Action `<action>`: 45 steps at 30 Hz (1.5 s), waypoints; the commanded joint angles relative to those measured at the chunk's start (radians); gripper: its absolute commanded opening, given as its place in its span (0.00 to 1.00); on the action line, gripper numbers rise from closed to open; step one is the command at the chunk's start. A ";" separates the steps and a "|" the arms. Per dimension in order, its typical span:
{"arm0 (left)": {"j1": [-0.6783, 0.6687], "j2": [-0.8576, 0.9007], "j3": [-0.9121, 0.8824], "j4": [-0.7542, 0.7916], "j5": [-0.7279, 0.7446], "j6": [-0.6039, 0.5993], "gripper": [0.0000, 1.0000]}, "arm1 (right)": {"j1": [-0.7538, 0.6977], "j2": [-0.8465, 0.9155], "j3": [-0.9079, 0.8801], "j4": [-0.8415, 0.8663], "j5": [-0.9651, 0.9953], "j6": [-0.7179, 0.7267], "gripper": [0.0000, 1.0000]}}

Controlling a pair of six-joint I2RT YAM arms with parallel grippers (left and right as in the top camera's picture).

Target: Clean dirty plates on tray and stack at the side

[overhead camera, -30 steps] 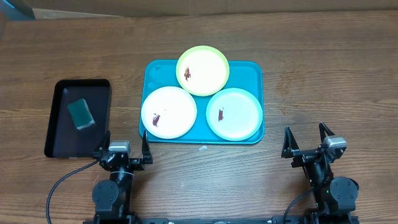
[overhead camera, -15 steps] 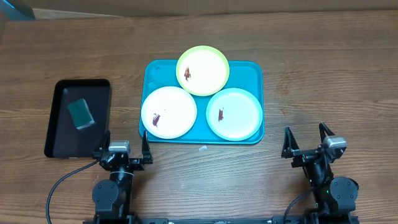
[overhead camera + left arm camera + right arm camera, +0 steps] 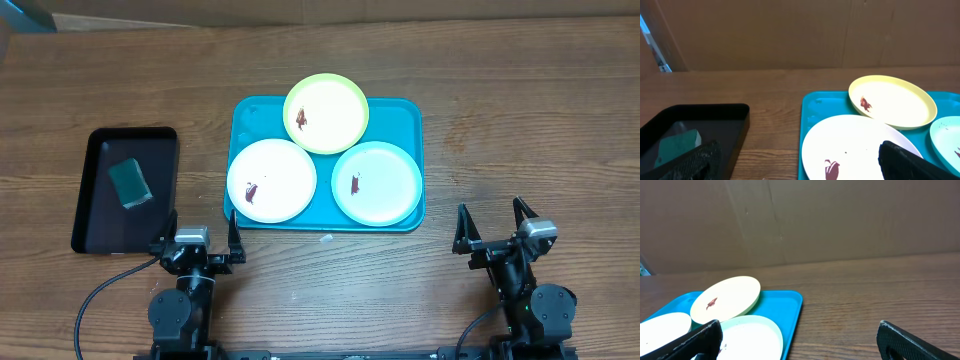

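Nothing's moved: my left tool and right tool gape wide, empty; smeared plates wait untouched on the tray.

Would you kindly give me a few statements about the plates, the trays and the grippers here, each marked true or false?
1. The white plate, the yellow-green plate and the light teal plate each carry a dark reddish smear. True.
2. The green sponge lies on the blue tray. False: it lies in the black tray.
3. The left gripper and the right gripper are both open and hold nothing. True.
4. The plates are stacked in one pile beside the blue tray. False: they lie spread out on it.
5. The white plate is the nearest to the right gripper. False: the light teal plate is.
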 commanded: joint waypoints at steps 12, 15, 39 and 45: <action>-0.008 -0.011 -0.004 0.001 -0.011 0.019 1.00 | -0.004 -0.012 -0.011 0.005 0.007 0.003 1.00; -0.008 -0.011 -0.004 0.001 -0.011 0.019 1.00 | -0.004 -0.012 -0.011 0.005 0.007 0.003 1.00; -0.005 -0.010 0.062 0.434 0.528 -0.449 1.00 | -0.004 -0.012 -0.011 0.005 0.007 0.003 1.00; -0.005 0.101 0.378 0.024 0.221 -0.156 1.00 | -0.004 -0.012 -0.011 0.005 0.007 0.003 1.00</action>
